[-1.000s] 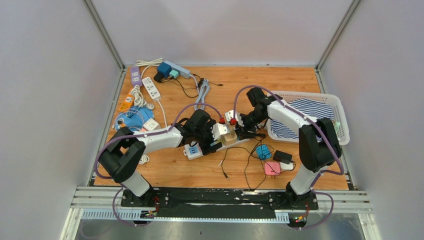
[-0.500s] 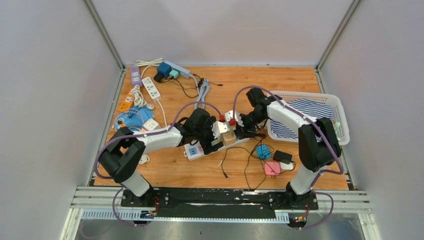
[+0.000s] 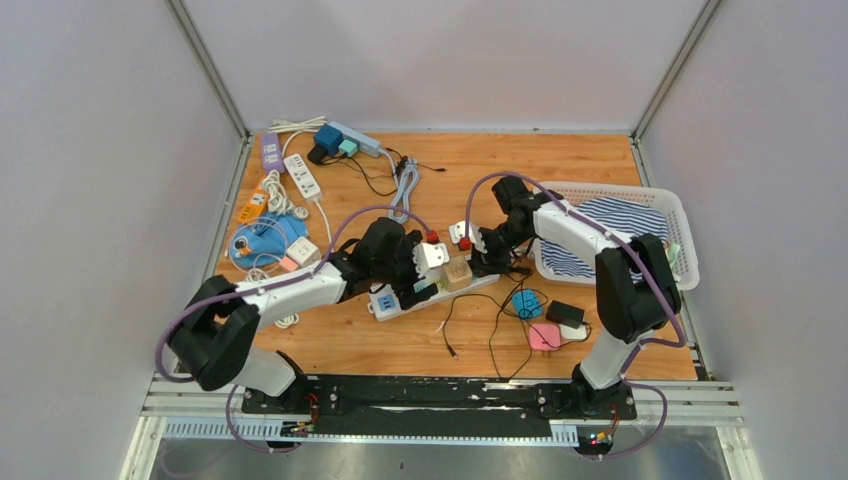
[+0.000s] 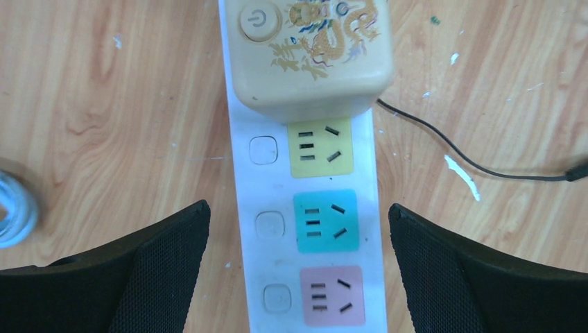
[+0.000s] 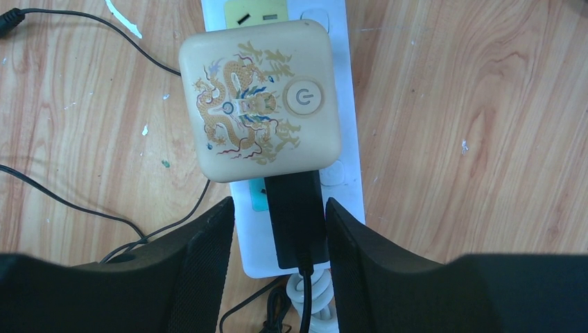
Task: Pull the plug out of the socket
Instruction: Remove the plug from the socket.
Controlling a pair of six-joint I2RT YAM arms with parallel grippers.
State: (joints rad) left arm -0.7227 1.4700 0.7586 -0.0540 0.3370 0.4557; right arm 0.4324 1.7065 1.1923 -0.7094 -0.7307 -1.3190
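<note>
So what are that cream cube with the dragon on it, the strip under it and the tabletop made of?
Cream dragon-print cube: likely moulded plastic, satin, with rounded edges. Power strip: smooth white plastic, with pastel socket faces. Tabletop: wood or wood veneer, showing visible grain and pale specks.

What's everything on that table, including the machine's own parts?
power strip: one, white with coloured sockets, table centre
adapter: one, cream with dragon print, plugged into that strip
plug: one, black, in the strip beside the adapter
spare strips: several, mixed colours, far left
basket: one, white, right side, holding striped cloth
small devices: four, blue, black, pink, white, near the basket
left tool: one, black, open astride the strip
right tool: one, black, open, flanking the plug
</note>
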